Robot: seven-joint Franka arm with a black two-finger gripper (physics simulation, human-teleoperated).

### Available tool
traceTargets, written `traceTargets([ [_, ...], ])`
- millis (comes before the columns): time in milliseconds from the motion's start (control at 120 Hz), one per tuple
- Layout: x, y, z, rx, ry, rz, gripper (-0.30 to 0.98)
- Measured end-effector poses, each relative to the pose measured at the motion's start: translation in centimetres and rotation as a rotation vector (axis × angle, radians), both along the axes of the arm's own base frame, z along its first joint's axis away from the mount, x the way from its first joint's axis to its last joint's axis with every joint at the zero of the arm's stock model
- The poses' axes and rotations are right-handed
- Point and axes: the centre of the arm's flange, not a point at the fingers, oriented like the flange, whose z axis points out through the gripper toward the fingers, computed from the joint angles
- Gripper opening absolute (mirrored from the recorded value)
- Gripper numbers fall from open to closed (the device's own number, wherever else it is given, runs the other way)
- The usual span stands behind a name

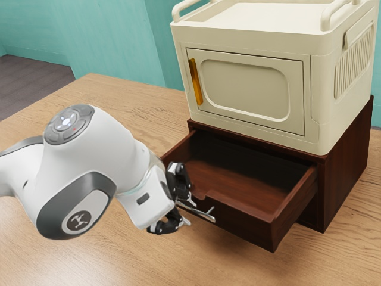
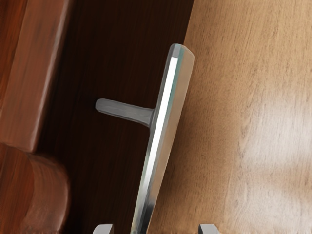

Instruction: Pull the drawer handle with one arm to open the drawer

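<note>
In the exterior view, the light wooden surface spreads across the lower part, its grain showing plainly. Its far corner lies toward the exterior view's upper left, and from there the far edge runs behind a dark red-brown cabinet. Beyond that edge rise teal walls, with a dark plank floor at the exterior view's upper left. The cabinet stands near the surface's far edge, toward the exterior view's right, and carries a cream case with rounded rails on top and an amber pull on its closed door.

The drawer stands open, pulled well out of the cabinet over the surface, its inside visible. The handle is on the drawer's front, below a notch in the rim. The white arm reaches in from the exterior view's left, and the gripper is at the handle, its fingers apart on either side of the bar.

In the wrist view, the handle's metal bar runs lengthwise between two separated fingertips, nearer one than the other. A single post joins the bar to the dark drawer front; past the bar lies the surface, with a pale sheen on the wood.
</note>
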Motion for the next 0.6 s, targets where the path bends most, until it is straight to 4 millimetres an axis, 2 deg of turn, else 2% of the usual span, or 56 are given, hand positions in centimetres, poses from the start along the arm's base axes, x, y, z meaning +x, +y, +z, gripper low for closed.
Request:
traceTargets([
  [283,-0.6,-0.2,0.0,-0.003,-0.004,0.010,0.17],
  [500,-0.6,-0.2,0.2,-0.007,-0.008,0.016,0.24],
  [600,-1.4,-0.2,1.8,-0.010,-0.043,0.017,0.24],
])
